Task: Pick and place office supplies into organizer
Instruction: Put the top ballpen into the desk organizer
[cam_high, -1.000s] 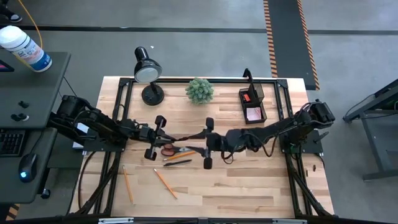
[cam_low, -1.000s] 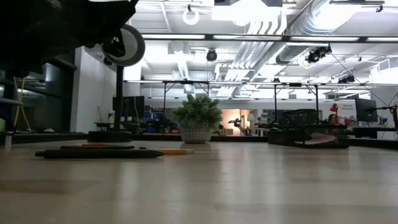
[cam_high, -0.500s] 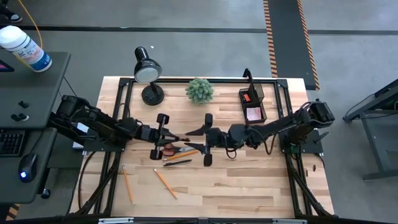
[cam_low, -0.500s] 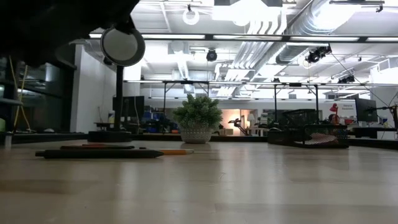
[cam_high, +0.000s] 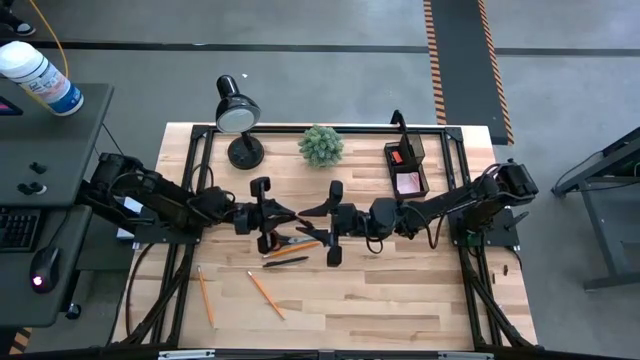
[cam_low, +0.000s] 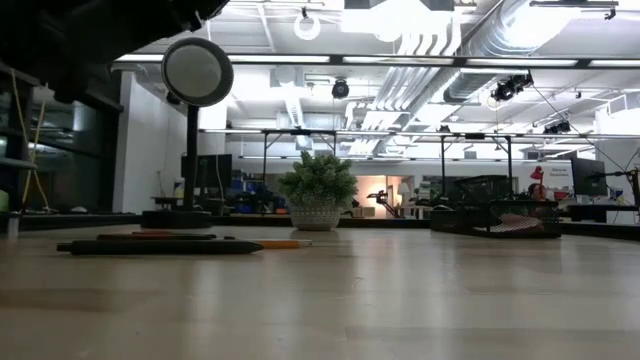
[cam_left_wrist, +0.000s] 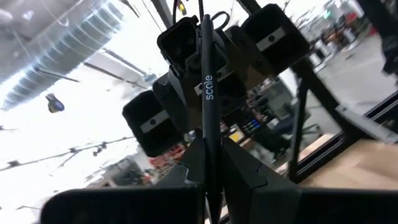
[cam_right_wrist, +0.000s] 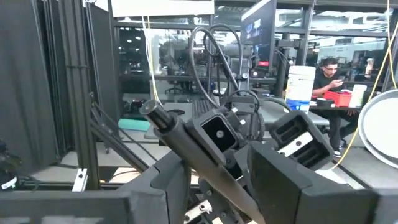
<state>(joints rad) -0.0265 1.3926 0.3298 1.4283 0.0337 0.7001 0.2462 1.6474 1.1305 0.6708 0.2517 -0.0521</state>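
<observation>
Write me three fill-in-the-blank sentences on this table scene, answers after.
The left claw is shut on a black ___. The green plant stands between the lamp and the ___. Two orange ___ lie apart on the table, nearer the left claw.
Missing: pen; organizer; pencils.

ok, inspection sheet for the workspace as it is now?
surface: wooden table, black frame around it.
job's things: pen held above the table; scissors, second pen and pencils lie loose; organizer holds pink pad and red piece.
clutter: lamp, plant.
grippers: left gripper shut on pen; right gripper at the pen's other end.
cables: loops on left arm.
surroundings: bottle on side desk; seated person.
</observation>
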